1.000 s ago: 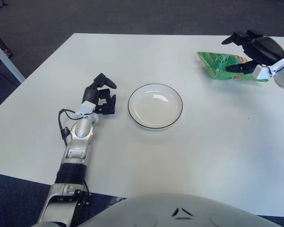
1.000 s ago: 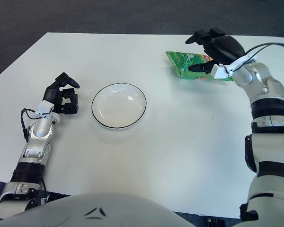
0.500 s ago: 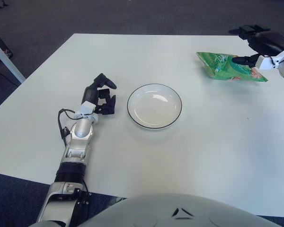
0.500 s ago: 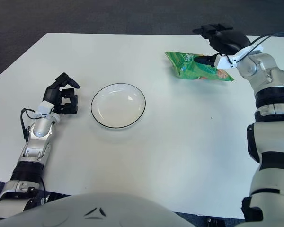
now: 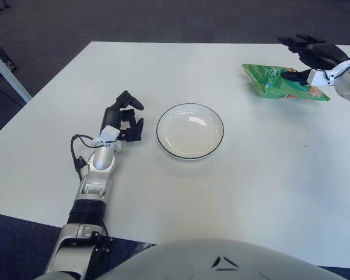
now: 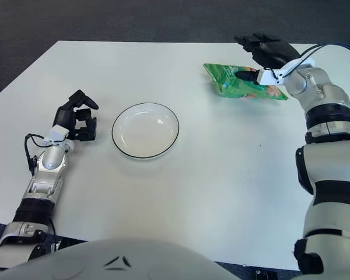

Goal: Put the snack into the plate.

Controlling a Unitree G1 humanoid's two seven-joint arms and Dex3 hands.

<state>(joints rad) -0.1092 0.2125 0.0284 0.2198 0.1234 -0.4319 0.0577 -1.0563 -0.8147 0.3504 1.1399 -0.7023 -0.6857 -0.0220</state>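
Observation:
A green snack bag (image 6: 236, 83) lies flat on the white table at the far right. My right hand (image 6: 258, 55) hovers over the bag's right half, fingers spread above it and the thumb in the air above the bag; it grips nothing. A white plate (image 6: 145, 130) with a dark rim sits empty at the table's middle. My left hand (image 6: 77, 121) shows left of the plate with curled fingers and nothing in them.
The white table (image 6: 181, 192) has its far edge just behind the snack bag and my right hand. A dark carpeted floor lies beyond. A pale table leg (image 5: 6, 73) shows at the far left in the left eye view.
My right hand drew back toward the table's far right edge, then came partway back over the bag. The bag, the plate and my left hand have stayed put.

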